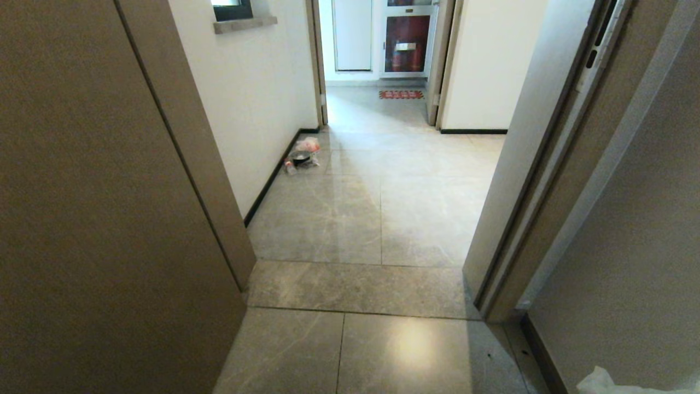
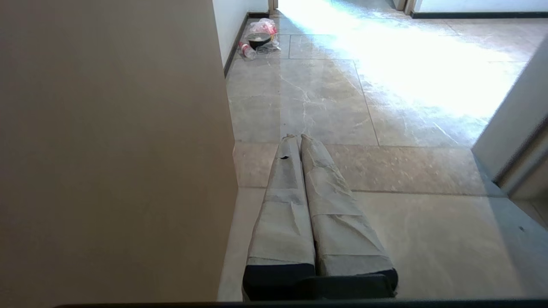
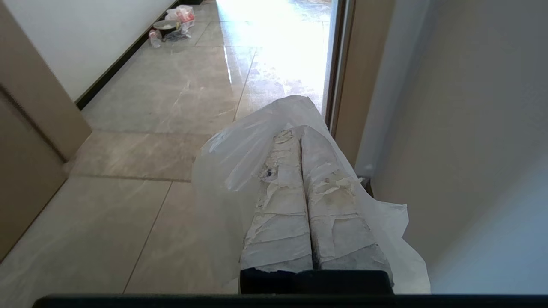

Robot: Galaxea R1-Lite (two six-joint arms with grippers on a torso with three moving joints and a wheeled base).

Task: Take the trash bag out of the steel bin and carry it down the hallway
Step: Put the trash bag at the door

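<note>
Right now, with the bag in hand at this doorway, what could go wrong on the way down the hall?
The right gripper pinches only thin film of the trash bag; it could slip or tear. The bag hangs close to the door frame and could snag there. A litter pile lies by the left wall; steering wide avoids it.

The thin white crinkly plastic trash bag drapes over taped fingers above the hallway's glossy grey marbled tiles.

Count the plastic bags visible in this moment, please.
2. The white trash bag is draped around the shut right gripper; a pinkish bag lies in the litter pile by the hallway's left wall. More may be hidden.
</note>
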